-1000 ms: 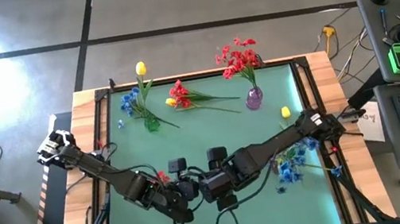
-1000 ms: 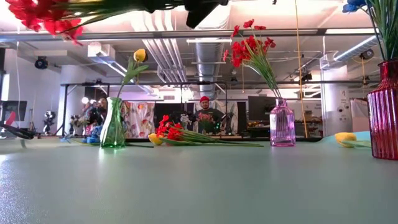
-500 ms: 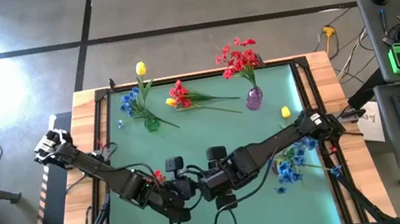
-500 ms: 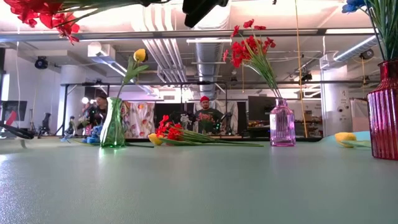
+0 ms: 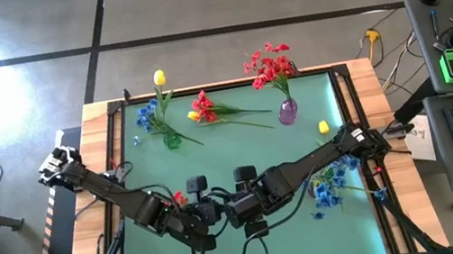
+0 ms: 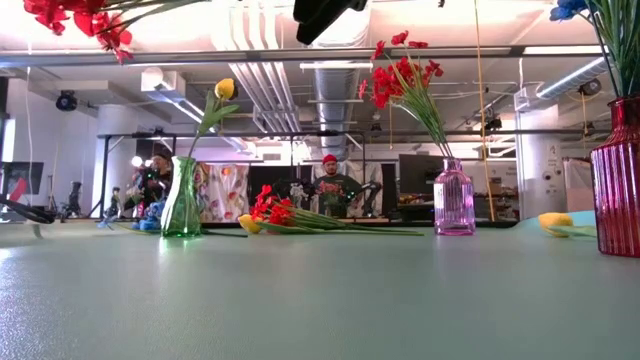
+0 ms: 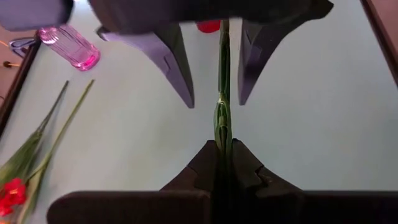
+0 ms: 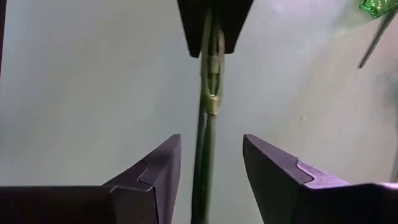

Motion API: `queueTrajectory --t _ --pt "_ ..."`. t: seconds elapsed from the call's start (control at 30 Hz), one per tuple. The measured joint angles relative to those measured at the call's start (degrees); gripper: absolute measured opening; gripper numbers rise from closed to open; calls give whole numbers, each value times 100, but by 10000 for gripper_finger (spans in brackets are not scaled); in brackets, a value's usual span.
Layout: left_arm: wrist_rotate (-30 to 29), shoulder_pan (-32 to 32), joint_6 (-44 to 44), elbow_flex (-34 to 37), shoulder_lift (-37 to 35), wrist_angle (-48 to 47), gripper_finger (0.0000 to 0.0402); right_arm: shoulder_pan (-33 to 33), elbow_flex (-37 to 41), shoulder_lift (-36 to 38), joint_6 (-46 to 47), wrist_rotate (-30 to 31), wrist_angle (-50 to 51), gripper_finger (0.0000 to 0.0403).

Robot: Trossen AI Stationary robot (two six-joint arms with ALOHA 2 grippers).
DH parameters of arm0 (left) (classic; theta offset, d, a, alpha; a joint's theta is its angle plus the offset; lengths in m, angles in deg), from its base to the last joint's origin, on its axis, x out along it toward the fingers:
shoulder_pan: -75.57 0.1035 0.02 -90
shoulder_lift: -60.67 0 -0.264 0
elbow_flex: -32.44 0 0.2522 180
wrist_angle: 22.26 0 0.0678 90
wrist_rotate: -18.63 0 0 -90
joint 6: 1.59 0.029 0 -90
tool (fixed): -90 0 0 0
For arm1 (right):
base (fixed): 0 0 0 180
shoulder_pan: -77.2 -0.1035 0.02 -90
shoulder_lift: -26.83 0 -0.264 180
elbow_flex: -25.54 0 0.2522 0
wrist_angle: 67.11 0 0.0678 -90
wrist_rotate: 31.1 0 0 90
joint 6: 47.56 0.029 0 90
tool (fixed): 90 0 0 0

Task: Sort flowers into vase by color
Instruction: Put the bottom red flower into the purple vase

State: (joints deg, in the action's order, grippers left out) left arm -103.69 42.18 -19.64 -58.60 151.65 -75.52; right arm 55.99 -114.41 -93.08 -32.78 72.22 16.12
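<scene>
Since the earlier frames the red bloom at the low view's top edge has drifted slightly; both arms have hardly shifted.

High view: left gripper (image 5: 210, 213) and right gripper (image 5: 222, 212) meet nose to nose near the front of the green mat (image 5: 240, 157). Behind them stand a green vase (image 5: 172, 139) with a yellow tulip and a pink vase (image 5: 287, 113) with red blooms; loose red flowers (image 5: 205, 108) lie flat between the two vases. Blue flowers (image 5: 327, 186) stand in a red vase by the right arm.

Low view: a ribbed red vase (image 6: 617, 180) stands at the right edge. People show in the room behind.

Left wrist view: left fingers (image 7: 205, 163) are pinched together on a thin green stem (image 7: 222, 118); the right gripper's pointed fingers straddle it, apart.

Right wrist view: right fingers (image 8: 152, 174) sit either side of the stem, seemingly not touching it.
</scene>
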Motion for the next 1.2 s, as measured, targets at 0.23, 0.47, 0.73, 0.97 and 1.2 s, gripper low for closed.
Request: queueTrajectory --t 0.23,0.47,0.73,0.97,1.2 --pt "-5 0 0 -168 -2 -213 1 0 0 0 20 17 -9 149" --pt "-26 0 0 -172 -2 -210 11 0 0 0 9 17 -31 54" --pt "-21 0 273 -343 -2 -239 103 0 -1 32 -40 -28 44 10" --pt "-84 0 925 -959 -13 -534 189 -91 -2 216 68 15 74 9" --pt "-483 -213 985 -1436 -181 -1071 207 -329 13 440 235 370 272 9"
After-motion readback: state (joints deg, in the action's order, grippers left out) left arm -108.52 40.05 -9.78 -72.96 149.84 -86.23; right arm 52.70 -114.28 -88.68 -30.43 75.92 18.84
